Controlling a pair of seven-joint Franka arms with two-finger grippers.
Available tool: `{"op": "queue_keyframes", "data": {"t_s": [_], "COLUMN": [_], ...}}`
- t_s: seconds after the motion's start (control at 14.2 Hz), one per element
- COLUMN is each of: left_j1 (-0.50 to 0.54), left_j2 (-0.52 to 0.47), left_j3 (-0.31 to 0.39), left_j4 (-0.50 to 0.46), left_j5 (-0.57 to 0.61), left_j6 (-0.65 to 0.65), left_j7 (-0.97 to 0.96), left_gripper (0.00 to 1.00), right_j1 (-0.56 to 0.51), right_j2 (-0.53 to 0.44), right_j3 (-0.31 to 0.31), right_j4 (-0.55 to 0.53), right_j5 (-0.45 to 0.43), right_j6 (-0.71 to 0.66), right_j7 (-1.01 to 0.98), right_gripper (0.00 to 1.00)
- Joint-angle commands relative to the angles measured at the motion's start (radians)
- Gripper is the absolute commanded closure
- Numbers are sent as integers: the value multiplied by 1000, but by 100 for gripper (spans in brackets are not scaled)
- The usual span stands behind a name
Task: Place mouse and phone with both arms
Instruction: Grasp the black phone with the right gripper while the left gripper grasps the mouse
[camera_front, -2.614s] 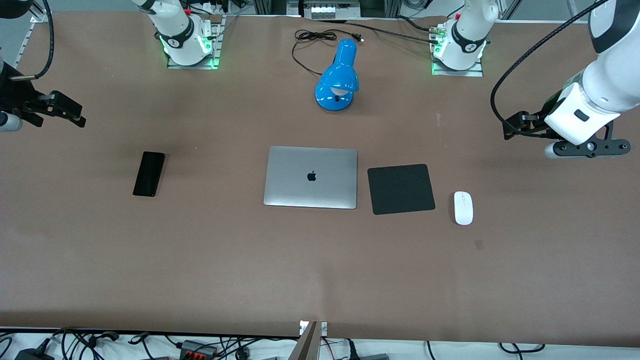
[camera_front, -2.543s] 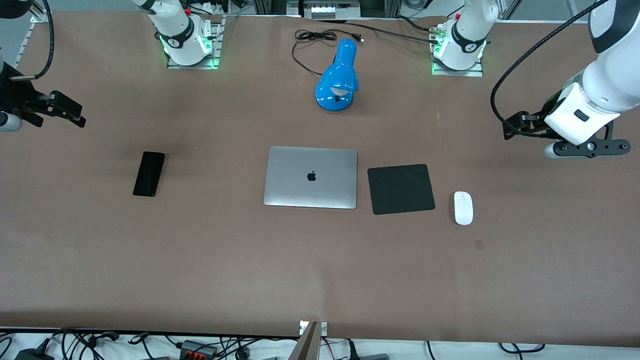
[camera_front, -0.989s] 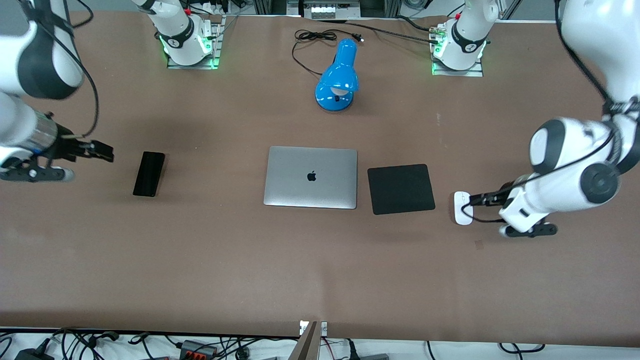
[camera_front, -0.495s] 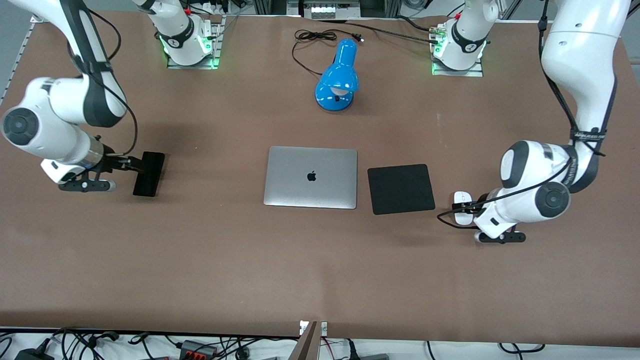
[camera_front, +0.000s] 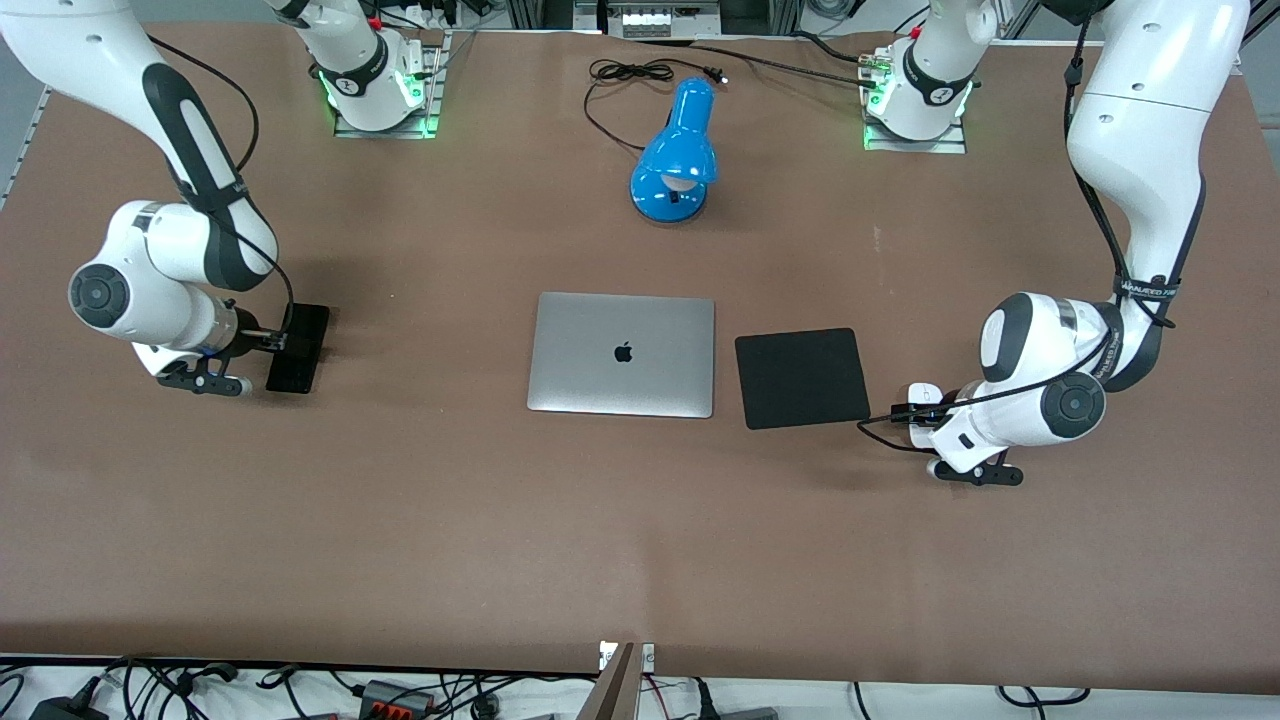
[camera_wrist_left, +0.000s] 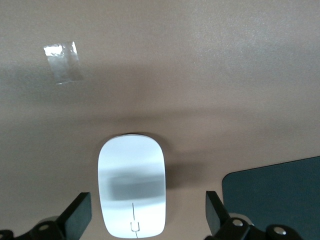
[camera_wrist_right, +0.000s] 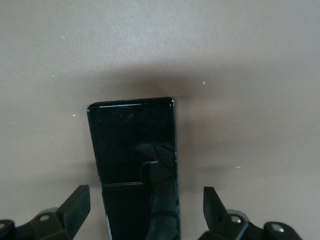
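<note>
Now open fingers (camera_wrist_left: 80, 217) straddle mouse (camera_wrist_left: 132, 186) and phone (camera_wrist_right: 135, 160).

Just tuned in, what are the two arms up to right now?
Both are lined up to grasp. The left gripper is open astride the white mouse, beside the black mouse pad. The right gripper is open astride the black phone. Both items lie on the table, not lifted.

We see a brown desk (camera_front: 500, 520) | closed silver laptop (camera_front: 621, 354) at its middle | black square pad (camera_front: 801, 378) just beside it | mouse (camera_wrist_left: 132, 186) near the pad | phone (camera_front: 298, 347) toward the right arm's end | blue lamp (camera_front: 676, 155) farther from the camera | tape scrap (camera_wrist_left: 63, 61) near the mouse
</note>
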Motion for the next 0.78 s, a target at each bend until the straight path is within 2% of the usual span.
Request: {"op": "queue_keyframes", "data": {"t_s": [0.0,0.21,0.71], "left_j1": [-2,8,13], "left_j2": [0,8,16], "left_j3": [-1,-1,-2], "left_j4": [-7,-7,-17], "left_j5": [17,75,80], "left_j6": [12,16,36], "left_j7": [21,37,37], "left_gripper": [0,0,0], "right_j1": [-11,-9,-3], "right_j2": [23,44,70], "right_j3": [10,14,14], "right_j4": [-2,-1,2], "right_j5": [57,80,80], "right_j6": [17,35,49], "right_j7": [18,17,-1], "right_gripper": [0,0,0]}}
